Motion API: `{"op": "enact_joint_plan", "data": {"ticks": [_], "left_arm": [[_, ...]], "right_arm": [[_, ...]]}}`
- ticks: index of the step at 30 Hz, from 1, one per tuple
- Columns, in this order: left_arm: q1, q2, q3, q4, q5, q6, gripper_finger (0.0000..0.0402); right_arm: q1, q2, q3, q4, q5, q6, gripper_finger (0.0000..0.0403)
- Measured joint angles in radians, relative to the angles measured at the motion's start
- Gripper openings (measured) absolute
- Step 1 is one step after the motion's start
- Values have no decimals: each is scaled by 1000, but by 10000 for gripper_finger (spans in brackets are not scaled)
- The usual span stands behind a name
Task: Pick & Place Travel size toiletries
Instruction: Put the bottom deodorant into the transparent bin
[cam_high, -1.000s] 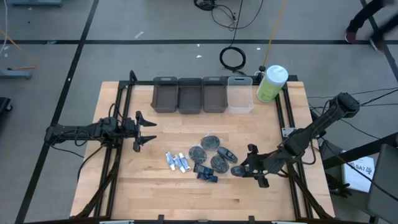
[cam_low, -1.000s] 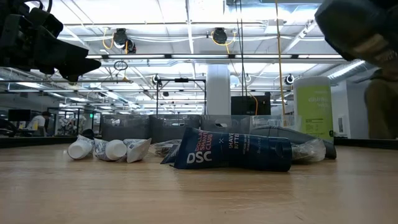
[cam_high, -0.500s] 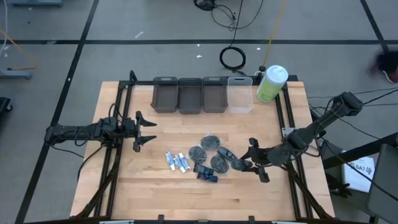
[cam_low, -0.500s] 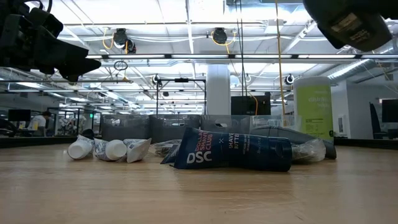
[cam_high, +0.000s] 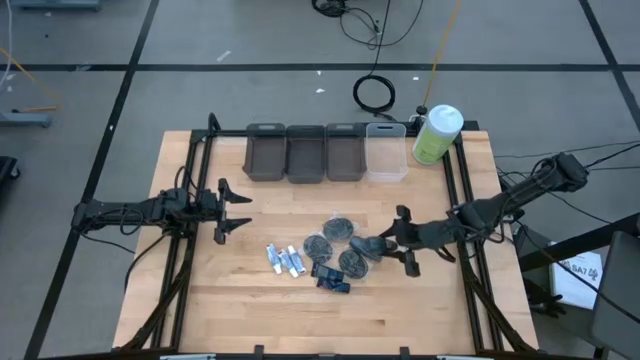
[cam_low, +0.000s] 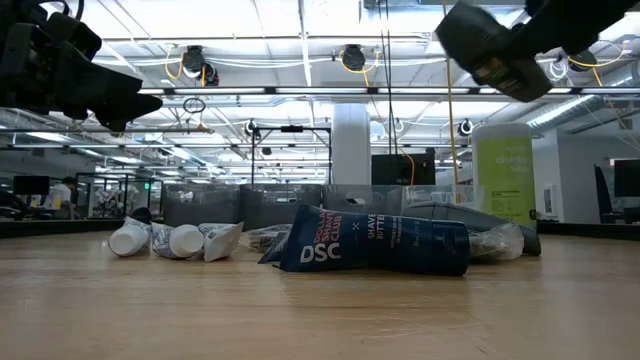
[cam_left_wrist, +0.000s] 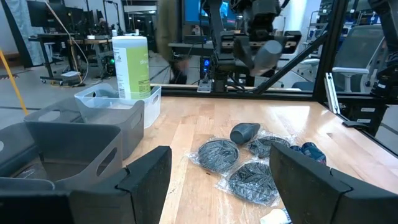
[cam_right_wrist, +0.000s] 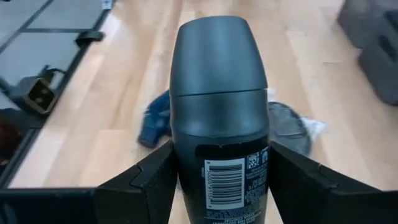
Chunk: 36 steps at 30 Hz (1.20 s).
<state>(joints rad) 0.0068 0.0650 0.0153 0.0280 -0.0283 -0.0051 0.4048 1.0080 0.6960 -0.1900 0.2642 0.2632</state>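
My right gripper (cam_high: 388, 243) is shut on a dark grey oval stick (cam_right_wrist: 219, 93) and hovers over the right side of the pile; the left wrist view shows the right gripper (cam_left_wrist: 261, 53) well above the table. On the wood lie wrapped round dark discs (cam_high: 340, 228), a second oval piece (cam_left_wrist: 244, 132), white-and-blue tubes (cam_high: 285, 260) and dark blue packets (cam_high: 330, 277). My left gripper (cam_high: 238, 211) waits open at the table's left, touching nothing. My right gripper pinches the oval stick's labelled body (cam_right_wrist: 219, 165), near its base end, between the two fingers (cam_right_wrist: 149, 180). The fingers come from the table's right and lie along the stick. It is lifted clear, with its domed cap (cam_right_wrist: 217, 53) pointing away from the gripper, toward the table's left.
Three dark grey bins (cam_high: 305, 152) and a clear bin (cam_high: 386, 152) stand in a row at the far edge, with a big green bottle (cam_high: 437, 135) to their right. Black frame rails (cam_high: 455, 190) run along both sides. Bare wood lies near the front edge.
My right gripper, shut on the oval stick throughout, has carried it from the near right of the pile toward the far edge and slightly left, swinging round with the arm. The left arm and the items on the table have stayed put.
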Motion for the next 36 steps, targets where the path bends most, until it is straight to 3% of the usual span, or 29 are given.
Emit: {"op": "enact_joint_plan", "data": {"ticks": [13, 21, 25, 32, 36], "left_arm": [[0, 0, 0, 0, 0, 0, 267], [0, 0, 0, 0, 0, 0, 267], [0, 0, 0, 0, 0, 0, 267], [0, 0, 0, 0, 0, 0, 267], [0, 0, 0, 0, 0, 0, 267]], "right_arm": [[-256, 0, 0, 122, 32, -126, 208], [-454, 0, 0, 138, 302, -53, 208], [-555, 8, 0, 172, 362, -1, 208], [-740, 109, 0, 184, 355, 71, 208], [-857, 191, 0, 199, 239, 102, 208]]}}
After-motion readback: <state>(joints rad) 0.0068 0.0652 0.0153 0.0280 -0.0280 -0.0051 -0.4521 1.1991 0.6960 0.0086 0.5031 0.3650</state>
